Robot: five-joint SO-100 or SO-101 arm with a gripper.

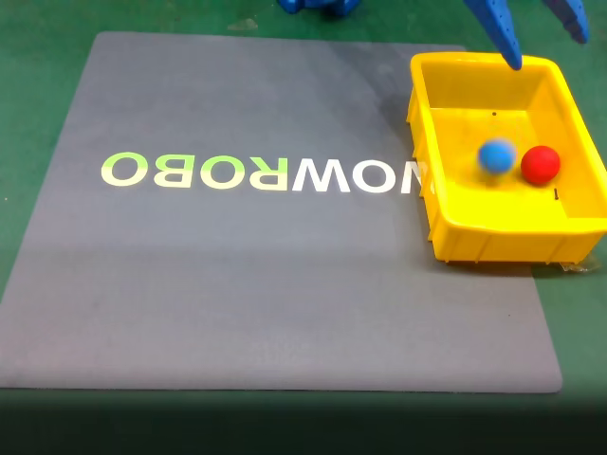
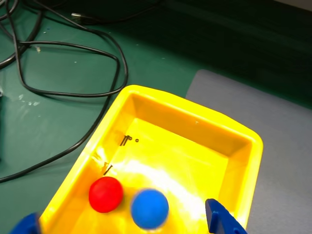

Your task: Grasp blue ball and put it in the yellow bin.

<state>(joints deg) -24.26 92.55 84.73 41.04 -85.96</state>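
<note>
The blue ball is inside the yellow bin, looking motion-blurred, just left of a red ball in the fixed view. My gripper hangs above the bin's far edge, open and holding nothing, its blue fingers spread apart. In the wrist view the blue ball lies on the floor of the yellow bin, right of the red ball. My gripper is above them, with one blue fingertip at each lower corner.
The bin stands on the right edge of a grey mat with ROBO lettering, which lies on a green table. Black cables run over the green surface beyond the bin in the wrist view.
</note>
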